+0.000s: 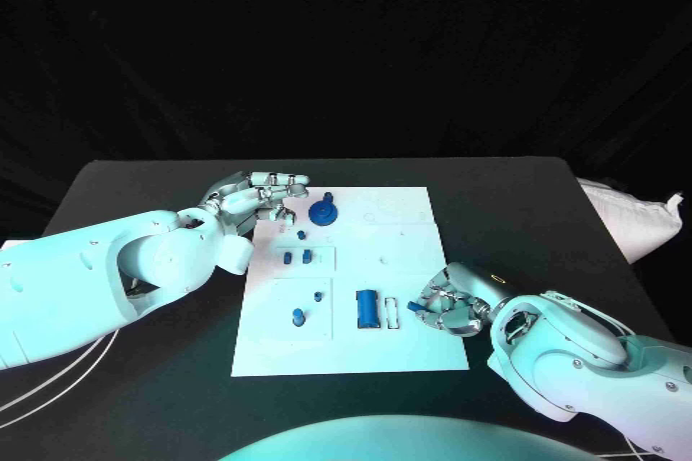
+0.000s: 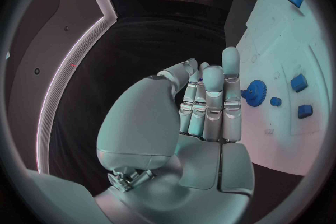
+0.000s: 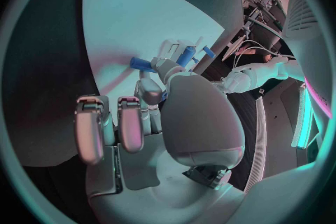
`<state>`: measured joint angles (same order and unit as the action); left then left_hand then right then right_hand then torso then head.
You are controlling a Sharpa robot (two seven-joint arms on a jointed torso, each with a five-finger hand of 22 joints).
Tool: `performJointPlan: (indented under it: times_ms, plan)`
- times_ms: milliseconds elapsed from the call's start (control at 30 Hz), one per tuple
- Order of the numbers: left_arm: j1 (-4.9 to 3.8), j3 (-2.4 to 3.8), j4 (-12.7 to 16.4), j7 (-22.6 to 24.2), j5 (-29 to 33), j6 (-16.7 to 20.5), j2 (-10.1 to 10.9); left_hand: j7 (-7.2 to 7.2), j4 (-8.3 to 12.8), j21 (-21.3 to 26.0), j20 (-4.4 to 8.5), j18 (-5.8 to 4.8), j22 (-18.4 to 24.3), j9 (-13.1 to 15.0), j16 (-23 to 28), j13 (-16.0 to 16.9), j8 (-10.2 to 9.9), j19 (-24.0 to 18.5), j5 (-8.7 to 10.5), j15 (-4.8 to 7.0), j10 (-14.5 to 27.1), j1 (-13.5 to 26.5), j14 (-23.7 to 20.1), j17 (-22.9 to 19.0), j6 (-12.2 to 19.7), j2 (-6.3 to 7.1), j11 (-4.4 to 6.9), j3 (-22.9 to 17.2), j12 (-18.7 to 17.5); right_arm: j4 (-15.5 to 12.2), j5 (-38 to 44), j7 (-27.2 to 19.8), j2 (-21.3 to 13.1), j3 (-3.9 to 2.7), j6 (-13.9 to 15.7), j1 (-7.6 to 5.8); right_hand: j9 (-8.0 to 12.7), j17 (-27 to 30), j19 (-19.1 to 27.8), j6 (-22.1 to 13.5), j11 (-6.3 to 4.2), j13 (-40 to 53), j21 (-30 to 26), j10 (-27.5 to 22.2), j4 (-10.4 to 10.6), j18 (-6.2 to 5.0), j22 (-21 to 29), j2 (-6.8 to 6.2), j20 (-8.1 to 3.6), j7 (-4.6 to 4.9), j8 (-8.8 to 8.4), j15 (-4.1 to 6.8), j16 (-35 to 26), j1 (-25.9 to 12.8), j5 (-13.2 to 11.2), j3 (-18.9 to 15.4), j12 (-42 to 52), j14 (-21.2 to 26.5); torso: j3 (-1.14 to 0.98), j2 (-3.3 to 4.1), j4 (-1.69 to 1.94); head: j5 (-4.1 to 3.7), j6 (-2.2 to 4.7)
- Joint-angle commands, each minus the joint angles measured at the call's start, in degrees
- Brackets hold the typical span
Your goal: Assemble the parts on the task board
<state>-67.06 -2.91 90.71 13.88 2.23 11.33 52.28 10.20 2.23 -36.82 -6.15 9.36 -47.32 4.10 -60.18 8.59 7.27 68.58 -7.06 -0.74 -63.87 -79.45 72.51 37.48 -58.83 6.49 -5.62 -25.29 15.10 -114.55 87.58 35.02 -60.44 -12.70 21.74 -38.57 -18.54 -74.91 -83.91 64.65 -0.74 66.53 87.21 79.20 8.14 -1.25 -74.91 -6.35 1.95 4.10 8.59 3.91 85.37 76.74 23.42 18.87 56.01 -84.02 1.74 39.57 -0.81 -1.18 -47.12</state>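
**Early going: parts mostly loose, one in hand**

Matte black counter (image 1: 159,381) underneath, dull and non-reflective. On it, flat white board (image 1: 404,241), smooth, rectangular, split into panels by faint seams.

Judging progress: barely begun. Most pieces lying or standing loose across the board, none visibly mated to another.

Largest arm first: left hand (image 1: 267,193) up at the board's far left corner, silver segmented fingers (image 2: 210,95) angled forward and down and close together, curled only slightly. Nothing in them; not touching anything as far as can be told. Just beside it, the gear (image 1: 325,213) — round, toothed rim, glossy blue plastic, with a stub on top, standing on the board's far end.

Right hand (image 1: 450,306) at the board's near right edge, fingers bunched and pinching a small blue peg (image 3: 142,64), cylindrical and smooth; contact with the white surface hard to call.

Next down in size: blue cylinder (image 1: 368,308), oblong, round-sided, lying near the right hand. Alongside it a thin pale shape; material hard to tell.

Smallest: two short pegs (image 1: 297,256) in the left middle panel, a rounded knob (image 1: 300,317) in the near left panel, a tiny dot (image 1: 317,299) next to it.

Still left, by the look of it: seating nearly everything.
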Motion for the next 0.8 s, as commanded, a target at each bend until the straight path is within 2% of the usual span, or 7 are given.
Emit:
performJointPlan:
  times_ms: [33,133,233,433,633,800]
  plan:
    - [0.01,0.04,0.20,0.02,-0.53,-1.64,-0.17,0.04,0.35,0.38,-0.23,1.13,0.03,-0.05,-0.33,0.06,0.29,-0.36,-0.23,0.06,0.52,-0.43,-0.33,-0.05,0.44,-0.33,-0.05,-0.04,0.25,-0.08,-7.11,-0.11,0.36,-0.01,1.27,-0.04,-1.38,-8.77,-4.11,0.51,0.01,0.13,0.21,0.57,0.10,0.30,-11.55,-0.18,-0.11,-0.24,-0.06,0.52,0.39,-1.00,0.76,0.49,0.27,-4.69,0.03,-0.01,-0.06,0.14,-0.06]
    - [0.01,0.04,0.23,-0.03,-0.61,-1.70,-0.22,0.06,0.68,0.32,-0.19,1.14,-0.02,-0.05,-0.34,0.08,0.39,-0.38,-0.28,0.08,0.62,-0.81,-0.40,-0.14,0.47,-0.45,-0.06,-0.24,0.46,0.16,-8.30,-0.09,0.85,-0.01,0.94,-0.08,-1.53,-8.86,-4.13,0.65,0.00,0.33,0.23,0.74,0.36,0.31,-11.60,-0.48,-0.13,-0.27,-0.03,0.54,0.44,-1.75,1.45,0.53,0.49,-4.71,0.04,0.00,-0.10,0.29,-0.14]
    - [0.01,0.04,0.25,-0.05,-0.64,-1.75,-0.25,0.06,0.71,0.31,-0.19,1.14,-0.03,-0.05,-0.34,0.08,0.40,-0.38,-0.28,0.09,0.62,-0.84,-0.40,-0.15,0.47,-0.45,-0.06,-0.25,0.47,0.39,-8.75,-0.05,1.29,0.00,0.92,-0.09,-1.65,-8.95,-4.19,0.80,-0.03,0.56,0.31,0.95,0.62,0.33,-11.70,-0.61,-0.14,-0.32,0.03,0.55,0.51,-2.36,1.54,0.37,0.80,-4.73,-0.04,0.00,-0.13,0.31,-0.12]
    - [0.01,0.04,0.31,-0.11,-0.68,-1.87,-0.34,0.07,0.76,0.30,-0.18,1.14,-0.04,-0.05,-0.33,0.09,0.41,-0.38,-0.28,0.09,0.64,-0.90,-0.42,-0.19,0.48,-0.48,-0.06,-0.29,0.52,1.30,-9.22,0.09,2.76,0.02,0.52,-0.14,-2.09,-9.41,-4.49,1.46,-0.16,1.22,0.69,1.67,2.79,0.47,-12.22,-0.82,-0.22,-0.54,0.26,0.64,0.82,-6.13,1.33,-1.91,1.66,-4.85,-0.06,-0.02,-0.10,0.09,-0.07]
    - [0.01,0.04,0.39,-0.17,-0.75,-1.94,-0.34,0.07,0.76,0.30,-0.18,1.14,-0.04,-0.05,-0.33,0.09,0.41,-0.38,-0.28,0.09,0.64,-0.90,-0.42,-0.19,0.48,-0.48,-0.06,-0.29,0.52,1.76,-8.68,0.20,3.86,0.03,0.50,-0.16,-2.54,-9.51,-4.53,2.15,-0.41,2.07,0.73,2.17,4.42,0.48,-12.28,-0.15,-0.39,-0.87,0.54,0.86,0.90,-8.37,1.32,-3.90,2.68,-4.87,-0.14,0.04,-0.13,0.19,0.00]
    - [0.01,0.04,0.38,-0.26,-0.78,-2.12,-0.39,0.07,0.76,0.30,-0.18,1.14,-0.04,-0.05,-0.33,0.09,0.41,-0.38,-0.28,0.09,0.64,-0.90,-0.42,-0.19,0.48,-0.48,-0.06,-0.29,0.52,1.93,-8.26,0.21,4.51,0.04,0.58,-0.24,-2.74,-9.59,-4.55,2.37,-0.49,2.52,0.76,2.39,4.92,0.49,-12.33,0.17,-0.48,-0.98,0.63,0.94,0.95,-8.93,1.45,-4.66,3.22,-4.88,-0.13,0.03,-0.14,0.19,0.00]
